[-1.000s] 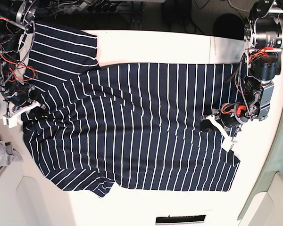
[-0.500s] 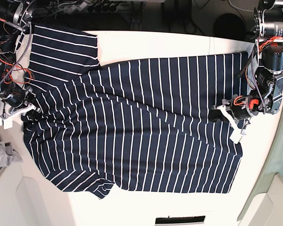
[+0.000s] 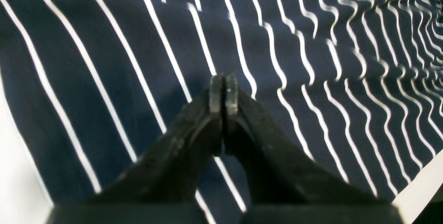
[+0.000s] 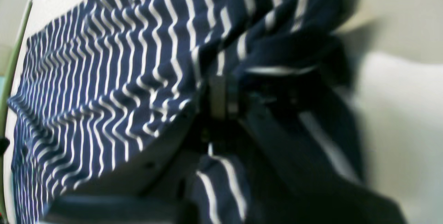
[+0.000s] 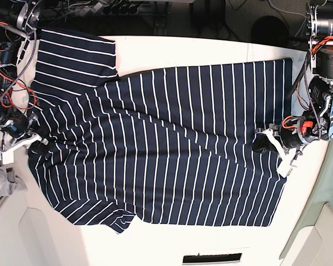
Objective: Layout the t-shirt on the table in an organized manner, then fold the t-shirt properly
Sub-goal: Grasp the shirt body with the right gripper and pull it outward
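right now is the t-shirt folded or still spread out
Spread out, not folded. In the base view the t-shirt lies open across the table, both sleeves out to the sides, with creases across the middle.

left gripper moved rightward across the table, toward its right edge | t-shirt hem end was drawn right with it, far-right corner spread out to the seam line | folds across the body flattened | right gripper shifted slightly left and nearer, pulling the collar end
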Controlling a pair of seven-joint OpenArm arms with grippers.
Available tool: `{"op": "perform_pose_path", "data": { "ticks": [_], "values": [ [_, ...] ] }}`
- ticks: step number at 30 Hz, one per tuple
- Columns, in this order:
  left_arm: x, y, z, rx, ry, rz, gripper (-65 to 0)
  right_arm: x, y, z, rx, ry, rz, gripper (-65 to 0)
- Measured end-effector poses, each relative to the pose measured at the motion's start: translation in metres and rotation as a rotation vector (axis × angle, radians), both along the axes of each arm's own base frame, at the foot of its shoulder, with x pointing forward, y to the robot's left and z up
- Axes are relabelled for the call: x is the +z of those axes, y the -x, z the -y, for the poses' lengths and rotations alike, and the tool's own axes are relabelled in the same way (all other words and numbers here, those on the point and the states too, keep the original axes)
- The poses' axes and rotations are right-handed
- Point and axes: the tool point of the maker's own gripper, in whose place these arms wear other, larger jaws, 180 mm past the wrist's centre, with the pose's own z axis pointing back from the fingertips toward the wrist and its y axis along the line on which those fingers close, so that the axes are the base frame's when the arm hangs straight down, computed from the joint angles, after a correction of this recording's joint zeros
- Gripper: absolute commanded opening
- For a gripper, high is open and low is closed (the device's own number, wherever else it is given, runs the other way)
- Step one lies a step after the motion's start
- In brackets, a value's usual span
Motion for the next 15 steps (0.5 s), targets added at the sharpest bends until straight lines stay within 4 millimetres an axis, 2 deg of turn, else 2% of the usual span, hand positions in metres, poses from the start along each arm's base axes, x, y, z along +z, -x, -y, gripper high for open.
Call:
{"op": "perform_pose_path", "data": {
  "ticks": [6, 11, 13, 15],
  "values": [
    [0.001, 0.0, -0.002, 0.0, -0.007, 0.002, -65.0, -0.017, 0.005, -0.073, 0.231, 0.034, -0.037, -65.0],
    [-0.013, 0.017, -0.003, -0.006, -0.013, -0.05, -65.0, -0.042, 0.027, -0.114, 0.445, 0.155, -0.111, -65.0],
    [-0.02, 0.026, -0.005, -0.005, -0.016, -0.07, -65.0, -0.047, 0.03, -0.132, 0.51, 0.199, -0.091, -65.0],
    [-0.024, 0.032, -0.006, -0.005, -0.021, -0.084, -65.0, -0.049, 0.03, -0.142, 0.565, 0.26, -0.069, -65.0]
  ]
}}
